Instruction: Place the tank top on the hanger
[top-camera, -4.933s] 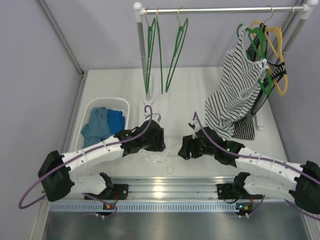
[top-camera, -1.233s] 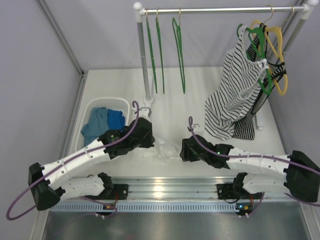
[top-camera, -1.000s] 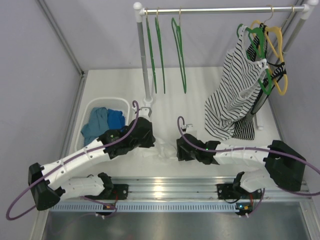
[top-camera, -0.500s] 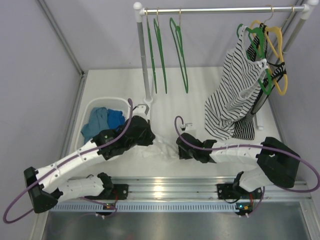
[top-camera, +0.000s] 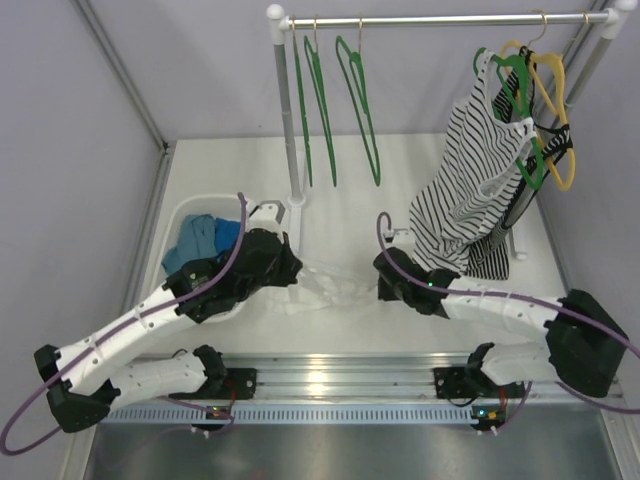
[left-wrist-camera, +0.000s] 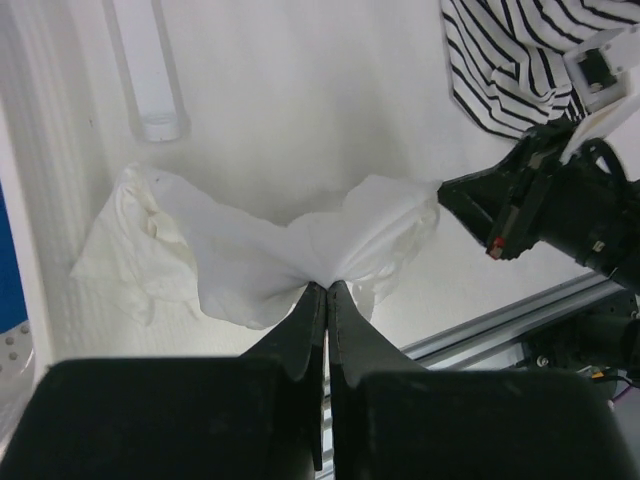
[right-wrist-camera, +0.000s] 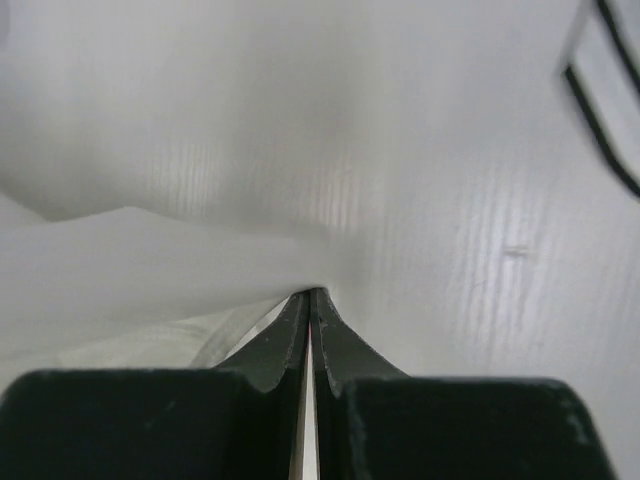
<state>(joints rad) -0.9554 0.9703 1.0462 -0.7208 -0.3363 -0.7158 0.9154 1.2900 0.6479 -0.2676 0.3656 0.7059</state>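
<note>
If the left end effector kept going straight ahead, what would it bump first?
The tank top that the left end effector pinches; past that cloth, probably the white table, though depth is hard to judge.

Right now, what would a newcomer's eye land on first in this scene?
The white tank top, stretched low over the table, stands out: the left gripper and the right gripper are each shut on a bunch of it. Behind, bare green hangers hang at the left of the rail and a striped top at its right.
</note>
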